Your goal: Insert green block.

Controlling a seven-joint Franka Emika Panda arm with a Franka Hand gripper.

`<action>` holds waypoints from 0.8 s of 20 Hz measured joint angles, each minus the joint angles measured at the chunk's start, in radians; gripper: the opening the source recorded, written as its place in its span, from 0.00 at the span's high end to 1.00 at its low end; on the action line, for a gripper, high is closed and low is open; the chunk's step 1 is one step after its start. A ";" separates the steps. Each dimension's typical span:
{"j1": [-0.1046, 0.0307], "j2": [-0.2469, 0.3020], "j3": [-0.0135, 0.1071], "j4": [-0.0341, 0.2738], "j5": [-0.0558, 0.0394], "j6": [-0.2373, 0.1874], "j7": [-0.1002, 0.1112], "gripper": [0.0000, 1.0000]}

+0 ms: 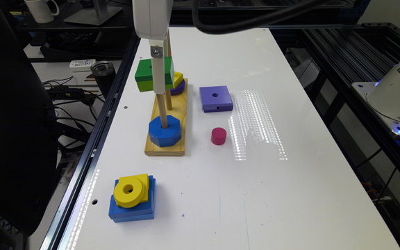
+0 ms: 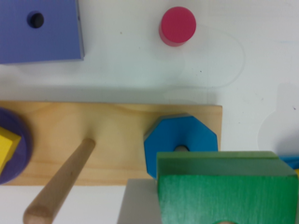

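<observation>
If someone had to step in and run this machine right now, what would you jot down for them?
Gripper: shut on the green block, holding it in the air above the wooden base.
Below it in the wrist view: the blue octagon, already on its peg.
The middle peg is bare.
Done: block picked up and lifted.
Left: lower it onto the octagon's peg, let go.

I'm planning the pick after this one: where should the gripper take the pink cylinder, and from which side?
The gripper is holding the green block now. Afterwards, come straight down and pinch the pink cylinder across its curved side. It stands upright on the table, apart from the purple square and the wooden base, so there looks to be room on every side.
</observation>
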 joint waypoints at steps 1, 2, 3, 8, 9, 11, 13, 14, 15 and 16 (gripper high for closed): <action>0.000 0.000 0.000 0.000 0.0000 0.000 0.000 1.00; 0.000 0.000 0.000 0.000 0.0000 0.000 0.000 1.00; 0.000 0.000 0.000 0.000 0.0000 0.000 0.000 1.00; 0.000 0.000 0.000 0.000 0.0000 0.000 0.000 1.00; 0.000 0.002 0.000 -0.001 -0.0003 0.000 0.000 1.00; 0.000 0.006 0.000 0.000 -0.0017 0.002 0.000 1.00; 0.000 0.009 0.000 0.000 -0.0032 0.002 0.000 1.00; 0.000 0.010 0.000 0.000 -0.0035 0.003 0.000 1.00; 0.000 0.010 0.000 0.000 -0.0037 0.003 0.000 1.00; 0.000 0.010 0.000 0.000 -0.0038 0.003 0.000 1.00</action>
